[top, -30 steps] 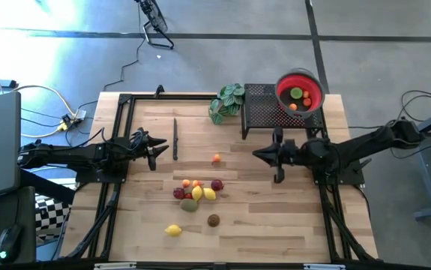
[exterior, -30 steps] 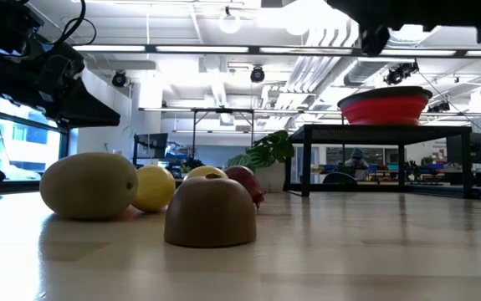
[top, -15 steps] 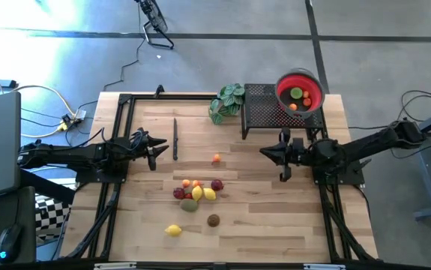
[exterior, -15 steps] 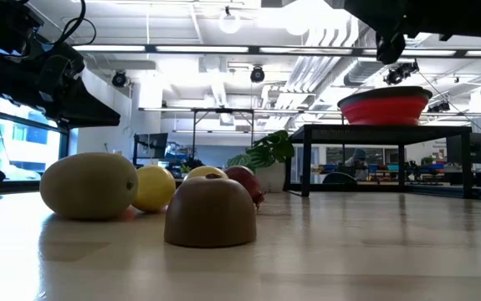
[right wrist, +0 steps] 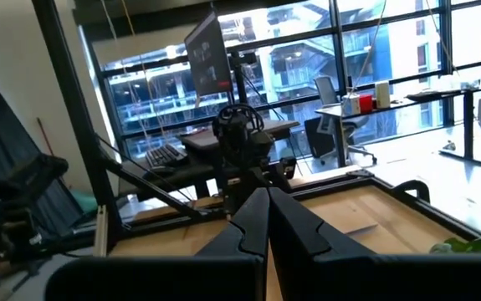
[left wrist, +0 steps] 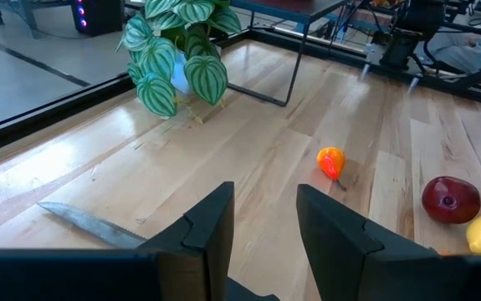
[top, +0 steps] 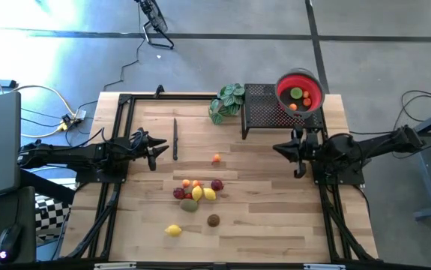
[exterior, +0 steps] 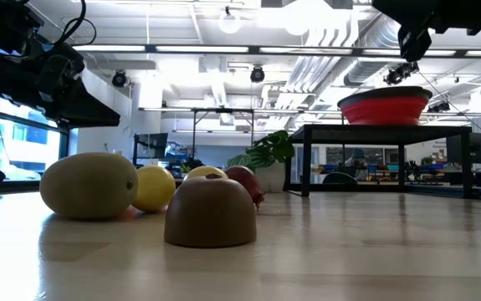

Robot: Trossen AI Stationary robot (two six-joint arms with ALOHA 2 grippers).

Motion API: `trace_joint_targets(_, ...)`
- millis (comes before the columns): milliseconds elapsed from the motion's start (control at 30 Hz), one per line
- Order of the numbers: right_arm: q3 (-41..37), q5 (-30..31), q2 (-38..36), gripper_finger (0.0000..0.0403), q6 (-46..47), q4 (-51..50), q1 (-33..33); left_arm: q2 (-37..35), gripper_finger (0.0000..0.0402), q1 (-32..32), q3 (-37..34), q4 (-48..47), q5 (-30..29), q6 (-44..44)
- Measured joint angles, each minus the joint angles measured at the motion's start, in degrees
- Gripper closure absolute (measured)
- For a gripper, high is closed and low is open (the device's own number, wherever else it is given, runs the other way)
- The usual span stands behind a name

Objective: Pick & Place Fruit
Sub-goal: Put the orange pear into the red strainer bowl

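The left jaws (left wrist: 261, 230) stand parted with nothing between them, hovering over the left part of the desk (top: 260, 232) just beside a knife (top: 175, 138) that lies flat on the wood. The right jaws (top: 279, 148) are pressed together and empty, held above the right part of the desk in front of the black stand (top: 264, 105). On that stand sits the red bowl (top: 299, 92), which already holds a green fruit (top: 296, 94) and some orange ones. A leafy plant (top: 228, 101) stands just beside the stand, at the back edge of the desk. Between the two arms a small orange fruit (top: 216, 158) lies alone. Nearer the front, a cluster of fruit (top: 197, 192) lies close together, in red, yellow, orange and green. A brown fruit (top: 213, 220) and a yellow fruit (top: 173, 230) lie apart from the cluster, closer to the front edge.
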Motion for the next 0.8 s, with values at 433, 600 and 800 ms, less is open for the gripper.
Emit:
trace_joint_targets(433, 0.0, 0.0, 0.03, 0.04, -1.48, -2.1, 0.0, 0.0, 0.0274, 0.0, 0.02, -0.11, -0.02, 0.0)
trace_joint_targets(600, 0.0, 0.0, 0.03, 0.04, -1.5, -2.1, 0.0, 0.0, 0.0274, 0.0, 0.02, -0.13, -0.04, 0.0)
trace_joint_targets(800, 0.0, 0.0, 0.05, 0.04, -1.5, -2.1, 0.0, -0.01, 0.0274, 0.0, 0.02, -0.14, -0.04, 0.0)
